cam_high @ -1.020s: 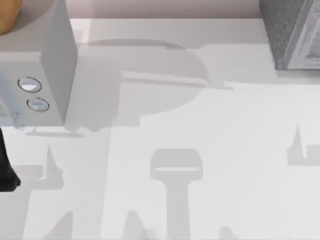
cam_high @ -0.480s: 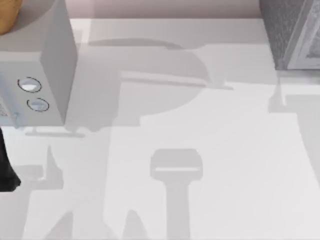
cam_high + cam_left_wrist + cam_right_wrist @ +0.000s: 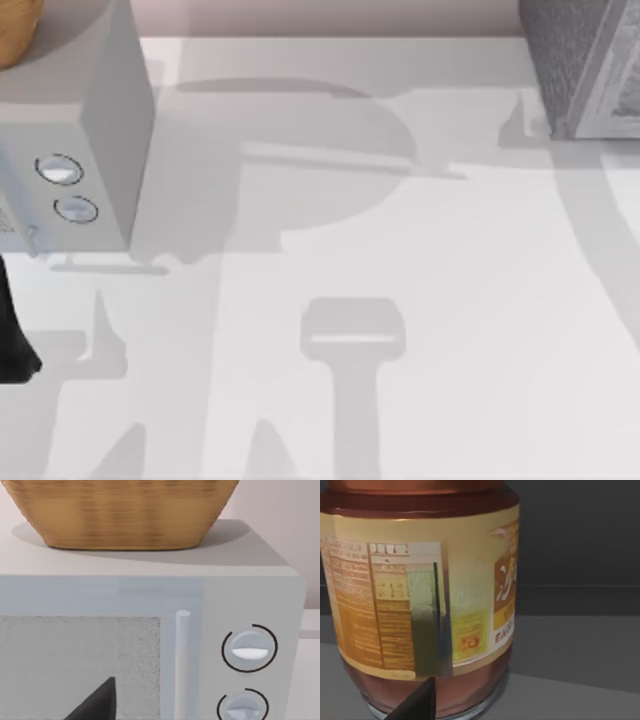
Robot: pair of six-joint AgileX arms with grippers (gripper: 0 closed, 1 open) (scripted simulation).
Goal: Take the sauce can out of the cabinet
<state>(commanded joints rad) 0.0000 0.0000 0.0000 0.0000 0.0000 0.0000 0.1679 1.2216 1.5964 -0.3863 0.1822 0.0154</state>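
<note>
Right wrist view puts the sauce can (image 3: 422, 600) straight ahead of the right end effector (image 3: 417, 702) and very close, standing upright on the dim floor of the cabinet (image 3: 580, 645), its long axis vertical, label facing the camera. One dark fingertip shows low in front of the can; whether the fingers are spread or already pressing the can I cannot tell, and I see no firm hold. My judgement: the right arm is the nearer one, and the coming move is a short straight reach to the can. Farther from the can, the left end effector (image 3: 95, 702) hangs in front of the pale box with two dials (image 3: 240, 630), under a basket (image 3: 120, 510), across the tabletop (image 3: 400, 300).
</note>
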